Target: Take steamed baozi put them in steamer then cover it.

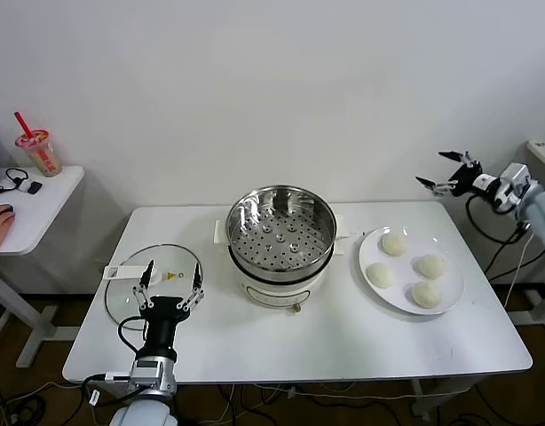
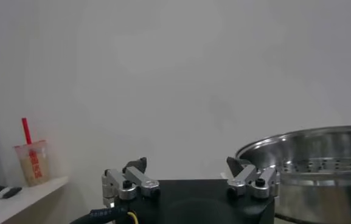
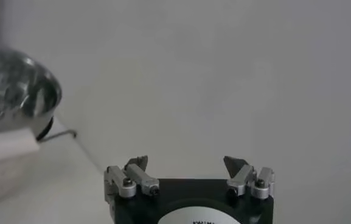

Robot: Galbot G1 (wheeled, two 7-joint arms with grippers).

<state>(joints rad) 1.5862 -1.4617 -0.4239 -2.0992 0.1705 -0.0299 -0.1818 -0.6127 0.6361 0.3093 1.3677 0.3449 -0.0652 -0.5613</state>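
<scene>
A matte white table [image 1: 299, 342] is set against a plain wall. The shiny round steamer [image 1: 280, 232] is centred; four smooth baozi [image 1: 394, 244] lie on a plate [image 1: 450, 288] near the right edge. Left gripper [image 1: 171, 282] and right gripper [image 1: 438, 170] are spread wide, empty.

Four white baozi [image 1: 409, 269] on plate [image 1: 446, 297] – open steel steamer [image 1: 280, 232] mid-table

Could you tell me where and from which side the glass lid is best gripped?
Likely by the white handle at the rim of the glass lid, from above: the lid lies flat on the table, so its thin edge offers little. The open left gripper hovers over it.
</scene>
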